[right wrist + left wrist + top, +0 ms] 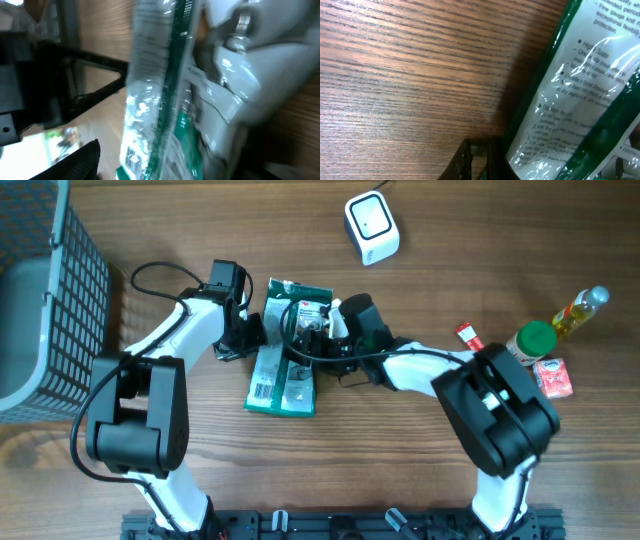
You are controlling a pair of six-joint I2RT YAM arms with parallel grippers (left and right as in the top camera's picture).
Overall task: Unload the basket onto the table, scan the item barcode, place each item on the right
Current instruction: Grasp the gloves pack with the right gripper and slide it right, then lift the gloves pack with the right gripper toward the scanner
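A green and clear plastic package (282, 365) with a barcode near its lower end lies in the middle of the table. The white scanner (372, 227) stands at the back, apart from it. My left gripper (247, 330) is at the package's left edge. In the left wrist view its dark fingers (492, 160) stand close together, with the package (570, 100) against them and a sliver of green between. My right gripper (318, 330) is over the package's middle. In the blurred right wrist view the package (160, 100) shows its printed face between its spread jaws; one black finger (80, 160) shows.
A grey wire basket (60, 290) fills the left edge. At the right stand an oil bottle (580, 310), a green-lidded jar (530, 340), a red packet (553, 377) and a small red item (470, 335). Cables run over the package's top.
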